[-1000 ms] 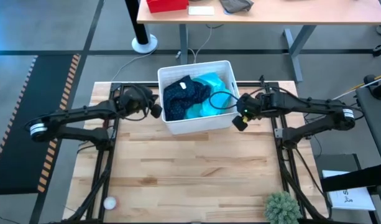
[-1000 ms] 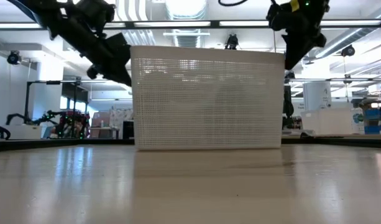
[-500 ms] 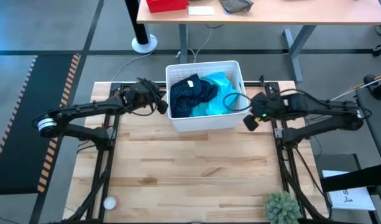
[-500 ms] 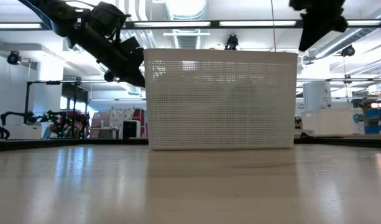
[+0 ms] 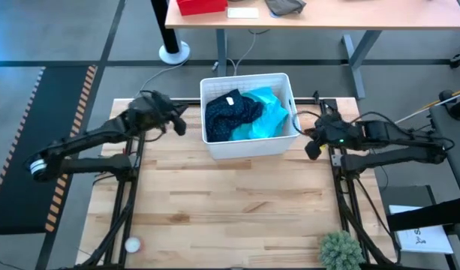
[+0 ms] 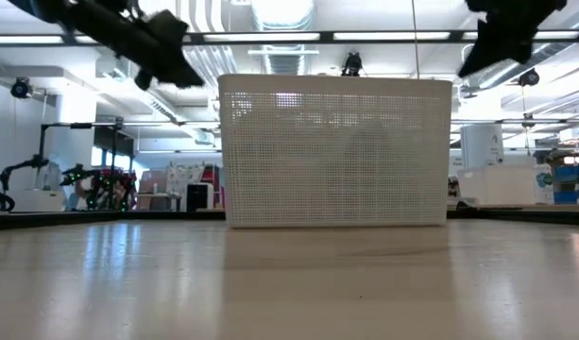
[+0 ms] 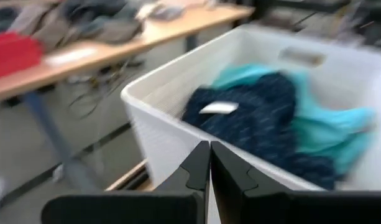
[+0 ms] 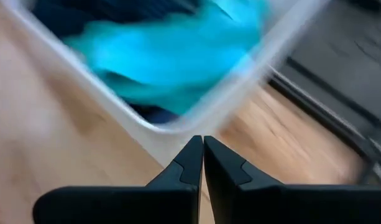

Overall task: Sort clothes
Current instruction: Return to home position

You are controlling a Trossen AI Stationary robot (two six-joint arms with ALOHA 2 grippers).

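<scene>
In the high view, the left end effector [image 5: 177,126] hangs left of centre in the upper half of the frame, just beside the white basket's [image 5: 248,148] left wall but apart from it. Its wrist view shows the two fingers [image 7: 197,167] pressed together with nothing between them.

The basket stands at upper centre, on the far edge of the wooden tabletop [image 5: 237,202]. The work table's clothes all lie inside it: a navy dotted garment [image 5: 228,115] on the left and a teal one [image 5: 269,112] bunched against the right wall. No garment lies on the bare wood.

To the right of the basket, the right end effector [image 5: 311,147] sits near the basket's lower right corner, not touching it. Its fingers [image 8: 191,160] are likewise closed and empty.

With everything binned and both arms empty beside the basket, the sorting itself looks finished, and the step in hand appears to be the return to rest. The next move calls for each arm to draw away to its own side of the frame, keeping off the basket's walls so it is not nudged, then folding down with nothing carried.
</scene>
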